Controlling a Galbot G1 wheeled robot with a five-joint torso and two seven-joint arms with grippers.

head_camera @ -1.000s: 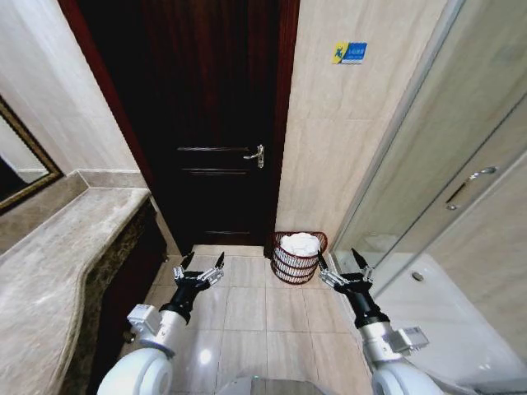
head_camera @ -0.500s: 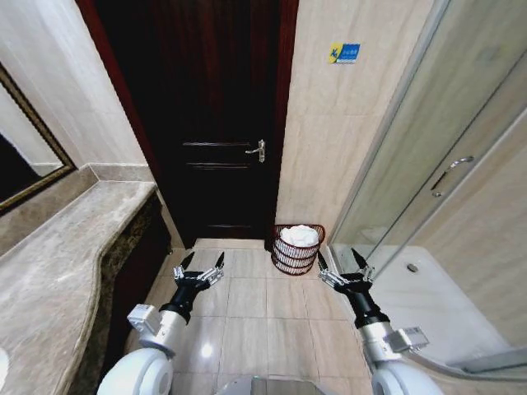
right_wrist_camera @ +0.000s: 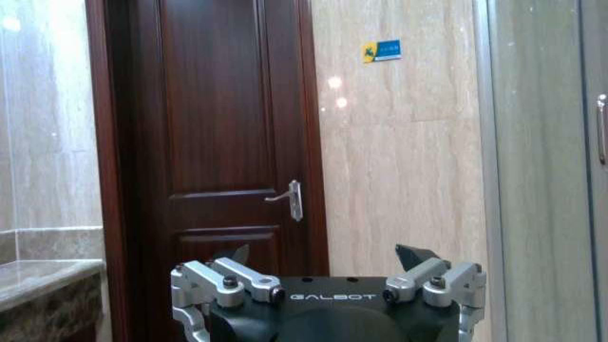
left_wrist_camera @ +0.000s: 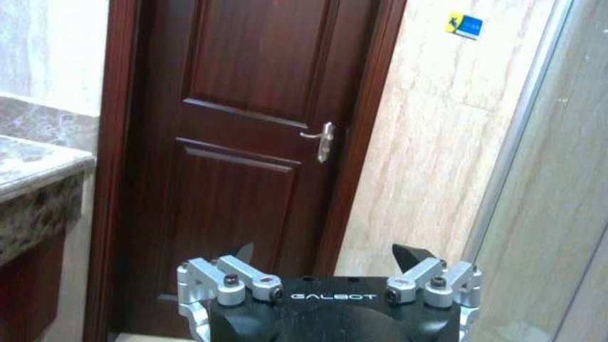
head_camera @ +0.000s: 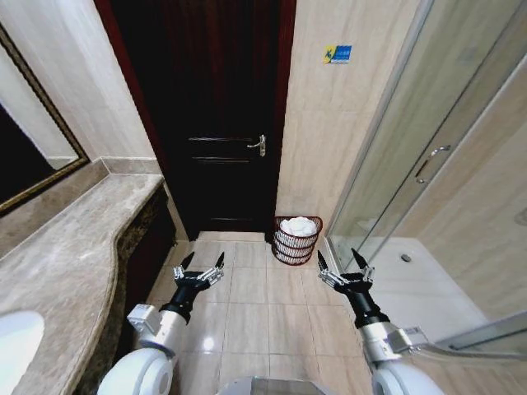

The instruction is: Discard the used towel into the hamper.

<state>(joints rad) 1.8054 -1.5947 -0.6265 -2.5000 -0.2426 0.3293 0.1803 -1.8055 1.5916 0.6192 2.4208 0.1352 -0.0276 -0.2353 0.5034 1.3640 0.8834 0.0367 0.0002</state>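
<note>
While both arms hang low over the tiled floor point(head_camera: 247, 309), the head view takes in the whole bathroom. The left gripper point(head_camera: 201, 264) and the right gripper point(head_camera: 343, 260) each have their fingers spread wide and hold nothing. The hamper point(head_camera: 296, 239) stands on the floor against the wall, ahead of and between the two grippers, nearer the right one and well apart from both. It is a round, slightly tapered, dark reddish-brown wire basket with horizontal ribs, and a white towel point(head_camera: 299, 225) lies bunched inside at its top.

The head view also shows a grey veined stone counter point(head_camera: 74, 247) beside the left arm and a glass shower enclosure point(head_camera: 428, 164) beside the right arm.

The left wrist view looks past the left gripper point(left_wrist_camera: 329, 254), fingers apart, to a dark panelled wooden door point(left_wrist_camera: 247, 142) with a metal lever handle point(left_wrist_camera: 321, 139), beige stone wall tile point(left_wrist_camera: 428, 142) and a small blue-and-yellow sign point(left_wrist_camera: 465, 25). The right wrist view shows the right gripper point(right_wrist_camera: 327, 253) in the same spread, and the same door point(right_wrist_camera: 218, 142).
</note>
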